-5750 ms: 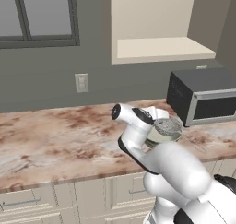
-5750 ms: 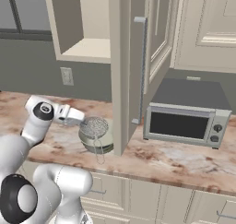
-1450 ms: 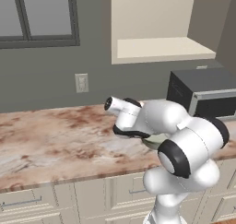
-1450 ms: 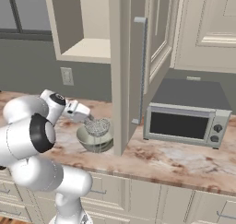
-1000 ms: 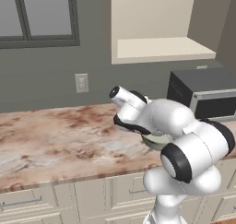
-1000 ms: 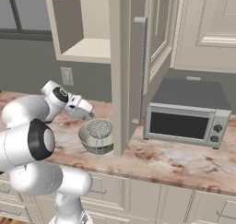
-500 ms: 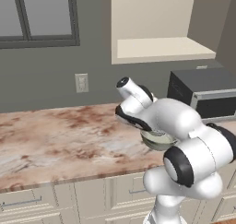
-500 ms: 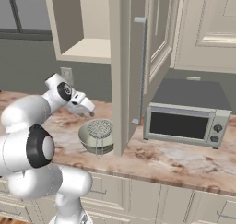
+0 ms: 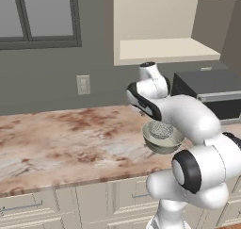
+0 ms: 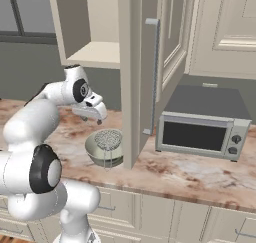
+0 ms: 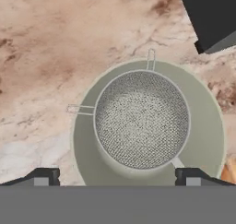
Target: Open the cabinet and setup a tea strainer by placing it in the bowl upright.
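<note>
The tea strainer (image 11: pixel 142 125) sits upright inside the pale grey-green bowl (image 11: pixel 208 140) on the marble counter, with its wire hooks resting over the rim. My gripper (image 11: pixel 117 177) hangs above them, open wide, with nothing between its fingertips (image 11: pixel 44 176). From the right base view the gripper (image 10: pixel 97 119) is up and to the left of the bowl (image 10: pixel 96 155) and strainer (image 10: pixel 108 138). The cabinet door (image 10: pixel 131 77) stands open, its bar handle (image 10: pixel 156 77) facing the microwave. In the left base view the bowl (image 9: pixel 163 146) holds the strainer (image 9: pixel 161 128) below the cabinet shelf (image 9: pixel 164 49).
A dark microwave (image 10: pixel 205 123) stands on the counter right of the open door, close behind the bowl. The marble counter (image 9: pixel 61 138) stretches left. A wall outlet (image 9: pixel 83 84) and a window (image 9: pixel 42 16) are behind it. Low drawers (image 9: pixel 28 209) run below.
My hand has risen up and away from the bowl over the last second. The strainer stays in the bowl, free of the fingers.
</note>
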You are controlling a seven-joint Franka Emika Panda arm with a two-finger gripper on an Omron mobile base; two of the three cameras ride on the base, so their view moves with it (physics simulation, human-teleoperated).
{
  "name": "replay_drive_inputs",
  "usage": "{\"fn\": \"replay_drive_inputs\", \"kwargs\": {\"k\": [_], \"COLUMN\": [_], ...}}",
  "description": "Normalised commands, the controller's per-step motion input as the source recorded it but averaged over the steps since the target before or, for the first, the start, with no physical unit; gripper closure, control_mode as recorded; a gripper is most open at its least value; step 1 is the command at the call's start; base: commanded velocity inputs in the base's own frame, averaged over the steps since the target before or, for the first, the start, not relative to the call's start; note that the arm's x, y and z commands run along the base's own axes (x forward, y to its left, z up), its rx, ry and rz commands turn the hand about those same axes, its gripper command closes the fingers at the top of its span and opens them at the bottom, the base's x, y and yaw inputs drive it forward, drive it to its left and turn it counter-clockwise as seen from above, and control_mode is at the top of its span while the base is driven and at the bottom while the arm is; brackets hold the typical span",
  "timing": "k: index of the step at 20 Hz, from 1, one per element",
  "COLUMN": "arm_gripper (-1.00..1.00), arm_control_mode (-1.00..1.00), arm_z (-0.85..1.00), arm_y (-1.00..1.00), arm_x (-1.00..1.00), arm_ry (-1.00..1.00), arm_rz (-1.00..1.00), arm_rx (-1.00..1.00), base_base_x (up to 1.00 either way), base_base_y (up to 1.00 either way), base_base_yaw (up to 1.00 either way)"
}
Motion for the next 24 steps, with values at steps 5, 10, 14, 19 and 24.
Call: {"fn": "replay_drive_inputs", "kwargs": {"k": [5, 10, 14, 19, 24], "arm_gripper": [-1.0, -1.0, -1.0, -1.0, -1.0], "arm_control_mode": [-1.0, -1.0, -1.0, -1.0, -1.0], "arm_z": [0.58, 0.36, 0.29, 0.29, 0.39], "arm_y": [0.0, 0.0, 0.0, 0.0, 0.15], "arm_x": [-0.71, -0.9, -0.86, -0.85, -0.58], "arm_ry": [0.02, -0.06, -0.07, -0.11, -0.11], "arm_rz": [0.0, 0.05, 0.05, 0.06, 0.06], "arm_rx": [0.24, 0.13, 0.1, 0.04, 0.0], "base_base_x": [0.0, 0.0, 0.0, 0.0, 0.0], "base_base_y": [0.0, 0.0, 0.0, 0.0, 0.0], "base_base_yaw": [0.0, 0.0, 0.0, 0.0, 0.0]}}
